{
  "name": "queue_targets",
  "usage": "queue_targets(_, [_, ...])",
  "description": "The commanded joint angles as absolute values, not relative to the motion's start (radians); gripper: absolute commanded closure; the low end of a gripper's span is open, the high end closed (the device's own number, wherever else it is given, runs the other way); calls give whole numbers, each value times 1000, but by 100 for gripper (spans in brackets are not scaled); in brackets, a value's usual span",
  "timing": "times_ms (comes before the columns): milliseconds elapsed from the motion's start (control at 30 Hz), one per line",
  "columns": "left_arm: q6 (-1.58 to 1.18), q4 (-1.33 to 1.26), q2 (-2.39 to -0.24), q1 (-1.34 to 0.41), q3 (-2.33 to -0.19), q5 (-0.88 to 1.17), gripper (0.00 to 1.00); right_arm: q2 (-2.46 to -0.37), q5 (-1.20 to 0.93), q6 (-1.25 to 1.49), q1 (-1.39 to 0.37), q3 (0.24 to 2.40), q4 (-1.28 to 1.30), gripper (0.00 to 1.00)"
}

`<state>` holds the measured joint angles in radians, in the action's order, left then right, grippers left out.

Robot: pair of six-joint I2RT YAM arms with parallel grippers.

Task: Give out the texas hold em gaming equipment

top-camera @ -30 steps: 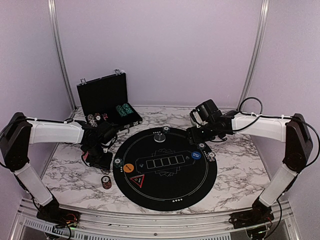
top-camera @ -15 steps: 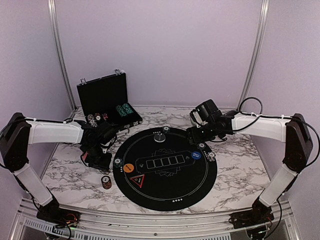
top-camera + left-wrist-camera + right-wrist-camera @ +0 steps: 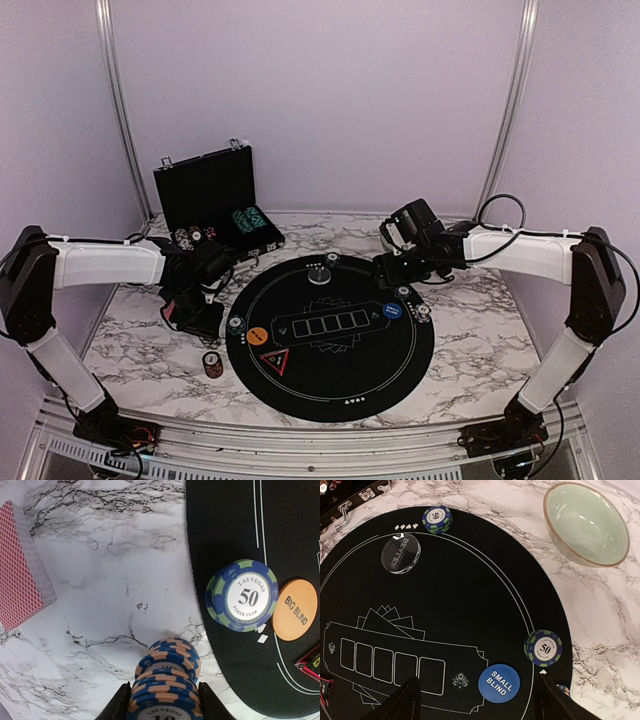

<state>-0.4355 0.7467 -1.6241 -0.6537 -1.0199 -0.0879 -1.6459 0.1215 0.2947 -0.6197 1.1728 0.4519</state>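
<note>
Barely anything has moved in the last second: the left arm has shifted a hair beside the mat, and the right arm has kept its pose. The left claw (image 3: 162, 702) is pinching a stack of blue-and-peach striped poker chips (image 3: 167, 662), its fingers (image 3: 117, 707) flanking the upper chips. That stack sits over the white marble counter (image 3: 100, 580), just off the left edge of the round black felt mat (image 3: 225, 525); whether its base rests on the counter I cannot tell. On the mat near it are a blue-and-green stack of 50 chips (image 3: 242, 595) and, just beside that, the orange Big Blind disc (image 3: 295, 610). A deck of red-backed playing cards (image 3: 22, 565) lies well off to the other side. The right claw (image 3: 477, 680) hangs spread and empty above the blue Small Blind disc (image 3: 499, 683).

The step looks like delivering this stack to a seat at the mat's rim. To do it well, keep the stack upright and travel low and slowly so that no chip slides out. Steer clear of the 50 stack and the disc, and set the base flat before loosening. Then part the fingers only slightly and lift straight up.
</note>
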Motion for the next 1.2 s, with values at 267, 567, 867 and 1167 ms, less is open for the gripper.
queue_targets(267, [-409, 804, -1628, -656, -1124, -107, 64, -1613, 139, 308, -629, 1167, 445, 25])
queue_targets(567, [-373, 817, -1729, -654, -1251, -109, 64, -1587, 160, 310, -629, 1157, 455, 25])
queue_targets(867, [-329, 825, -1864, -641, -1403, -98, 64, -1557, 168, 316, -628, 1146, 466, 25])
queue_targets(1167, [-297, 825, -1976, -620, -1505, -83, 64, -1535, 174, 322, -628, 1145, 481, 25])
